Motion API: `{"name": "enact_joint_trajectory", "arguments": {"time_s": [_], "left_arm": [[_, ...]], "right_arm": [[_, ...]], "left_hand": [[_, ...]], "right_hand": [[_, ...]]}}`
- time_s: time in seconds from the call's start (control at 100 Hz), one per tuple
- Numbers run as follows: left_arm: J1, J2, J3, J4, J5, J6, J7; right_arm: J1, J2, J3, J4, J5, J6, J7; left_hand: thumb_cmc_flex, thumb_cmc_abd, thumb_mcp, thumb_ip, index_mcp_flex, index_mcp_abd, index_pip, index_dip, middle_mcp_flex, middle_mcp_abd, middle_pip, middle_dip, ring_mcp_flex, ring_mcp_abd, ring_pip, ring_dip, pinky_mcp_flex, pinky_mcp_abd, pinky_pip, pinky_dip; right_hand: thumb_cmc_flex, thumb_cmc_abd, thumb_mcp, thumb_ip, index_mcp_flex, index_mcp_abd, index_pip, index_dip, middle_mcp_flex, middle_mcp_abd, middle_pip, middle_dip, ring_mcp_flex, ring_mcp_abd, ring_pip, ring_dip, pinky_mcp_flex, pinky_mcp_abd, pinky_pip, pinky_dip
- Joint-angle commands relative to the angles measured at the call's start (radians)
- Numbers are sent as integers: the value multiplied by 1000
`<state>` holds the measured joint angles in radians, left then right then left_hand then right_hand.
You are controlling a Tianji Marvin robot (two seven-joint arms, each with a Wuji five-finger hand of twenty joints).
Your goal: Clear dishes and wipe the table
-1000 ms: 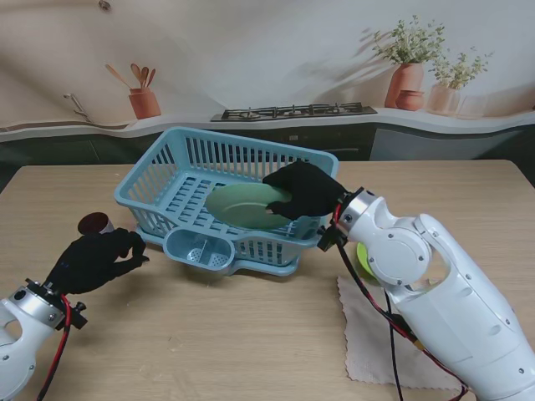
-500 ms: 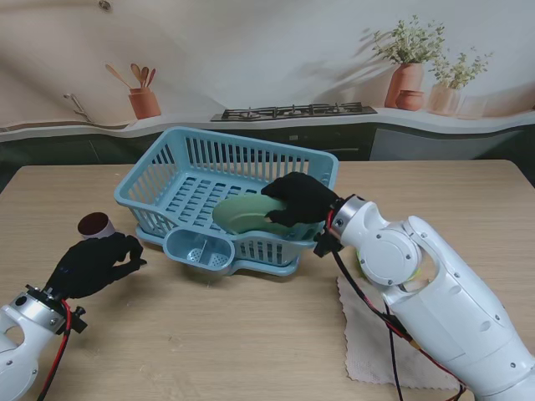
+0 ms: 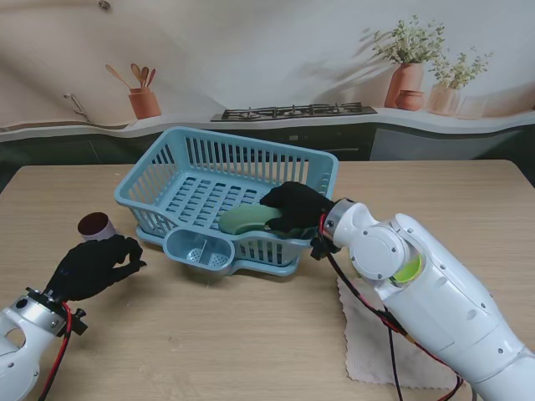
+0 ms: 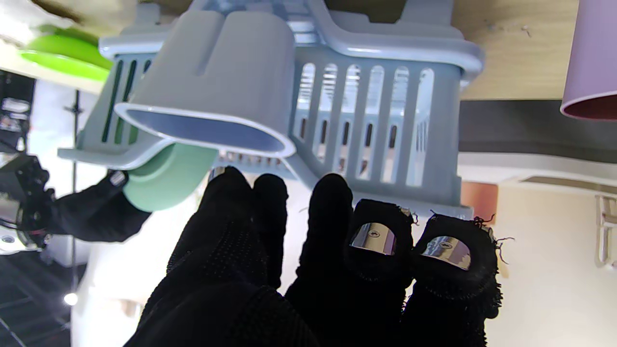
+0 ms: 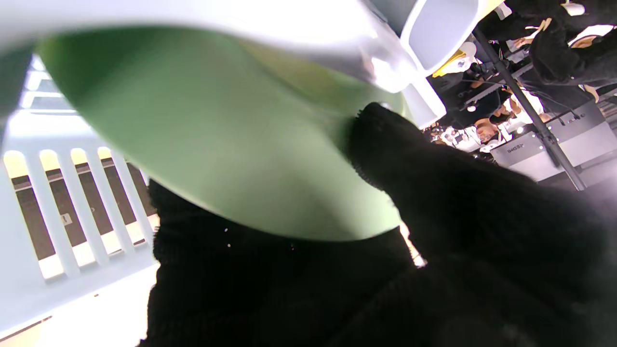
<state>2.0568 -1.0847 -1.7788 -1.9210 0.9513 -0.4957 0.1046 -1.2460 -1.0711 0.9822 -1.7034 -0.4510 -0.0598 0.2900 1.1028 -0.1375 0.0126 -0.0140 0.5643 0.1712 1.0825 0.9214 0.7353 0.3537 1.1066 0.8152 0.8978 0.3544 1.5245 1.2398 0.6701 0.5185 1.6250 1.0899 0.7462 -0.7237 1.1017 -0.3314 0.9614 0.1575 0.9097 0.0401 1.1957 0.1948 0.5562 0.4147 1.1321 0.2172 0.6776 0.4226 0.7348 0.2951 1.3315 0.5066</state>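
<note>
My right hand (image 3: 294, 205) reaches over the near right wall of the light blue dish basket (image 3: 194, 159) and is shut on a pale green plate (image 3: 245, 220), which lies low inside the basket. The right wrist view shows that plate (image 5: 217, 159) pinched between my black-gloved thumb and fingers (image 5: 434, 193). My left hand (image 3: 94, 263) hovers over the table at the near left, fingers curled on nothing. Just beyond it stands a pink cup (image 3: 94, 225) with a dark inside. The left wrist view shows the basket (image 4: 366, 120) and cup (image 4: 590, 58) ahead of my fingers (image 4: 332, 226).
A cutlery holder (image 3: 197, 248) hangs on the basket's near side. A beige cloth (image 3: 374, 342) lies on the table under my right arm, with a bright green dish (image 3: 407, 269) mostly hidden behind the forearm. The wooden table (image 3: 209, 334) stretches between both arms.
My right hand has lowered the green plate from a tilted pose at the basket's rim down into the basket. The left hand has drawn slightly nearer to me.
</note>
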Motion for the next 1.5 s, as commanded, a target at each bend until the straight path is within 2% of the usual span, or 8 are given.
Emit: {"name": "enact_joint_trajectory", "arguments": {"time_s": [0.0, 0.5, 0.71, 0.9, 1.08, 1.12, 1.17, 1.49], "left_arm": [[4, -4, 2, 0, 3, 5, -9], [5, -4, 0, 5, 11, 4, 2], [6, -4, -2, 6, 10, 1, 3], [8, -4, -3, 6, 12, 1, 3], [8, -5, -7, 8, 12, -6, 6], [9, -5, -8, 9, 11, -8, 8], [10, -5, -10, 9, 12, -10, 9], [12, -6, -13, 10, 13, -12, 16]], "right_arm": [[6, -1, -11, 6, 0, 2, 19], [30, 5, -54, 28, 4, 40, 62], [24, 8, -43, 21, 12, 30, 71], [10, 7, -23, 7, 23, 8, 64], [-6, 7, -1, -10, 34, -11, 58], [-10, 7, 3, -13, 36, -14, 56], [-15, 6, 10, -18, 39, -17, 53], [-48, 5, 53, -43, 36, -54, 30]], "left_hand": [[21, 49, -16, -3, 13, 10, 10, -2, 3, 32, 7, 1, -6, 29, 12, -9, -8, 41, 18, 8], [20, 49, -15, -3, 14, 10, 11, -3, 4, 32, 8, 0, -6, 31, 11, -9, -9, 43, 14, 14], [22, 48, -15, -2, 14, 10, 11, -4, 3, 33, 7, -1, -9, 32, 9, -9, -11, 43, 12, 16], [23, 48, -15, -2, 14, 11, 12, -5, 4, 31, 7, -1, -9, 33, 8, -9, -11, 43, 11, 18], [23, 48, -15, -2, 14, 11, 13, -5, 4, 33, 8, -1, -9, 34, 8, -9, -11, 44, 10, 19], [22, 48, -15, -3, 13, 12, 12, -5, 3, 32, 8, -2, -9, 34, 8, -9, -11, 44, 10, 19], [22, 50, -15, -3, 14, 12, 13, -5, 3, 32, 8, -2, -9, 34, 8, -9, -11, 44, 10, 19], [23, 50, -15, -3, 12, 14, 12, -5, 2, 33, 9, -2, -7, 32, 8, -9, -11, 44, 10, 20]], "right_hand": [[106, 93, 146, 81, 58, -113, 60, 49, -11, 7, 17, 5, -8, 11, 11, 9, -11, -5, 10, 14], [113, 124, 108, 74, -12, -71, 37, 35, -74, 16, -1, -21, -79, 6, -34, -18, -89, -21, -33, 12], [78, 121, -24, 86, -136, -39, 42, -4, -199, 18, -6, -45, -209, -2, -67, -43, -210, -50, -89, 5], [14, 139, -159, 98, -187, -35, 19, -1, -281, 3, 25, -60, -281, -20, -77, -54, -276, -74, -114, 1], [-159, 136, -107, 133, -177, -33, -179, 125, -360, -7, 32, -79, -360, -36, -95, -64, -344, -93, -148, 0], [-193, 142, -98, 164, -174, -31, -202, 146, -367, -7, 33, -80, -368, -37, -95, -65, -353, -94, -152, 1], [-217, 146, -96, 194, -174, -31, -246, 221, -378, -8, 33, -82, -380, -40, -97, -66, -365, -95, -157, 5], [-266, 153, -107, 196, -210, -31, -255, 244, -417, -16, 38, -80, -419, -51, -98, -64, -395, -108, -169, 5]]}}
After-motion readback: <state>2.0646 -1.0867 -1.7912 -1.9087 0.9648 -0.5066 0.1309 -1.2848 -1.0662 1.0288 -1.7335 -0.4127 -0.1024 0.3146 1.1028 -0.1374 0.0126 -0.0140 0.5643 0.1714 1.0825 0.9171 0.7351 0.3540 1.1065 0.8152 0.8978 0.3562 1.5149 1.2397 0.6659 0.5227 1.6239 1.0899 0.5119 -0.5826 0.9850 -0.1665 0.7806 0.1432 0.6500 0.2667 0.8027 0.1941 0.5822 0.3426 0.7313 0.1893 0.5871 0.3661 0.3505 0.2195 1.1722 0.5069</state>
